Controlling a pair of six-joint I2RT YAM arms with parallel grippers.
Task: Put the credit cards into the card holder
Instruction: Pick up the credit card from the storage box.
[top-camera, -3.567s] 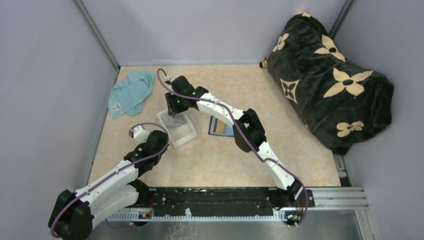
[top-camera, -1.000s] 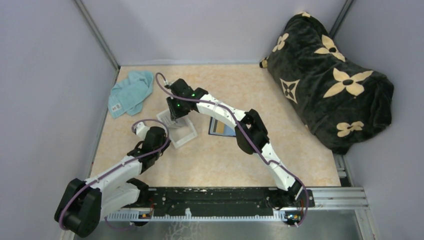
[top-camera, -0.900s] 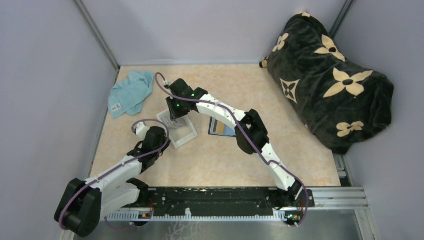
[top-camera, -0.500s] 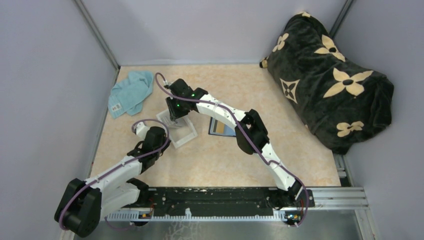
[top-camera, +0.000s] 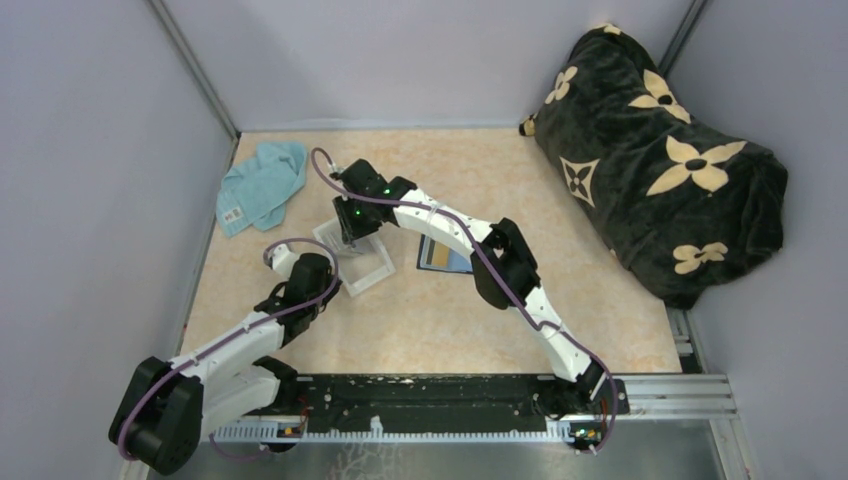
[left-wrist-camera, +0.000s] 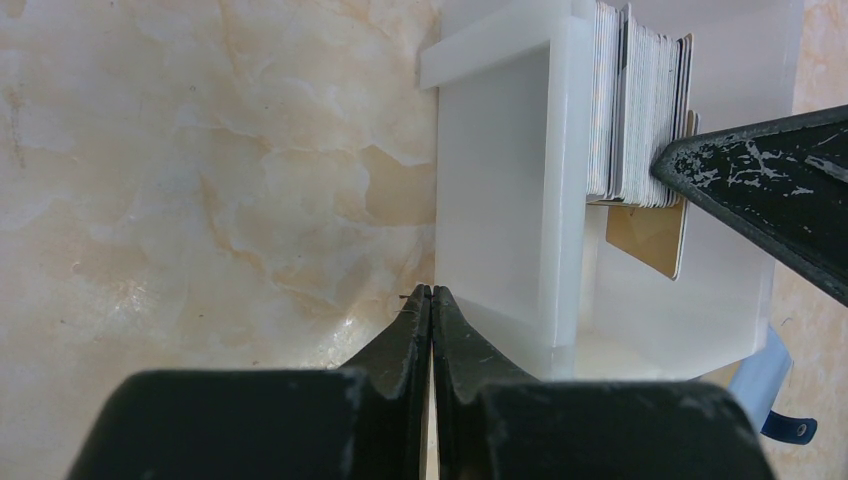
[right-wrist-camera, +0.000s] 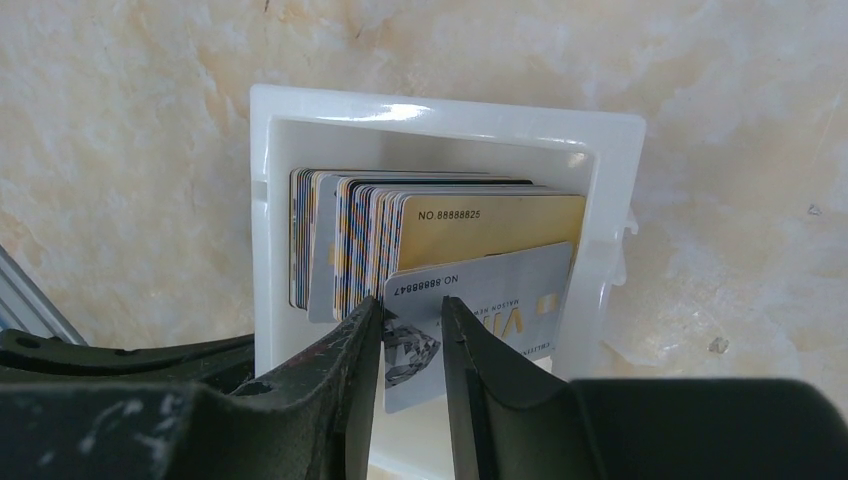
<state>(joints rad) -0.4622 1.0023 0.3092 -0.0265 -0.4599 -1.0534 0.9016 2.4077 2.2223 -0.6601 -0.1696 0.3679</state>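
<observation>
1. Since the earliest view the left arm has swung in toward the clear tray (top-camera: 368, 272), and the right arm has shifted slightly over the tray's far end. Over the last second nothing visibly shifts.
2. The left gripper (left-wrist-camera: 431, 296) has its fingers pressed together with nothing between them. Its tips are at the foot of the tray's outer near-left wall (bracing it, I judge).
3. The right gripper (right-wrist-camera: 410, 306) shows only a narrow gap. Its tips hang over a grey card (right-wrist-camera: 505, 290) that leans off the front of the credit cards (right-wrist-camera: 440, 225), which stand on edge at the tray's far end.
4. The grey card's long axis runs across that gap, not along it, and one finger crosses its printed face. No clamp on it is visible. A pinch would probably need the fingers astride the card's thin edge.
5. The card holder (top-camera: 440, 256) lies flat just right of the tray, partly under the right forearm, so the right arm is the nearer one.
</observation>
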